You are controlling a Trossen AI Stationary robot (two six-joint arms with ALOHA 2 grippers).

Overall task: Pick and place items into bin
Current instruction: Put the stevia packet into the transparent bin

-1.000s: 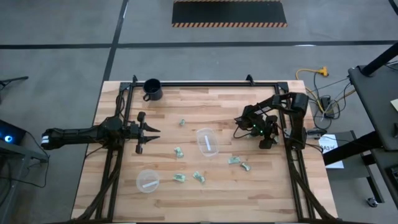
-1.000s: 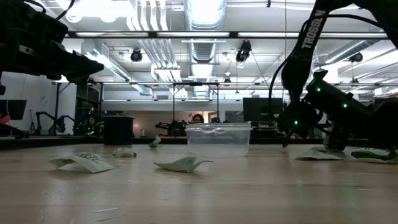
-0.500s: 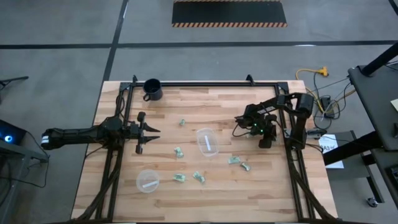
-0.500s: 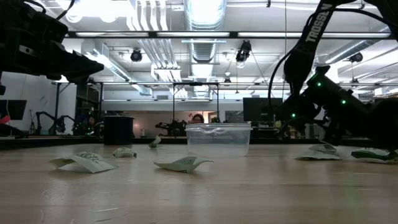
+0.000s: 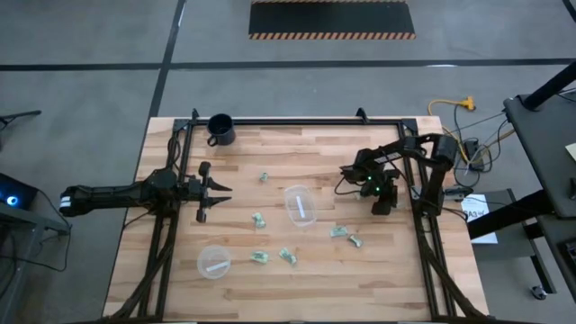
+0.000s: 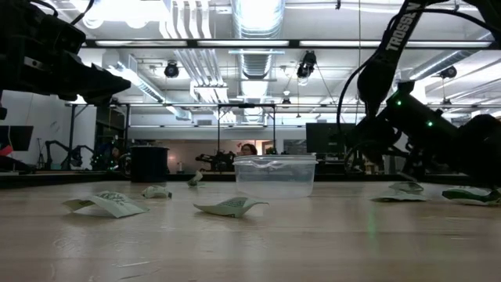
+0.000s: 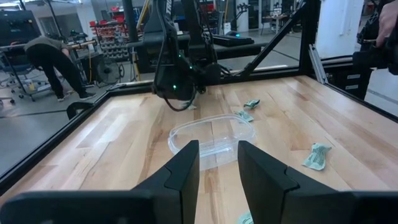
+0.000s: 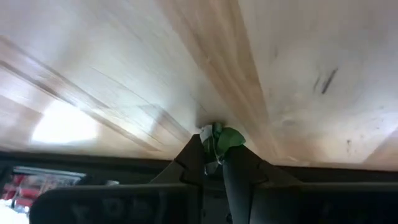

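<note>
Gripping a green item [image 8: 219,138], right gripper [image 8: 214,149] is low at the tabletop.

This was a robotics lab or workshop hall. Exposed ducts [image 6: 258,31] and strip lights [image 6: 227,43] ran overhead, the floor [image 5: 90,90] was bare concrete with a hazard-striped mat [image 5: 331,20], and a person [image 7: 53,62] bent over among equipment racks [image 7: 115,46].
</note>
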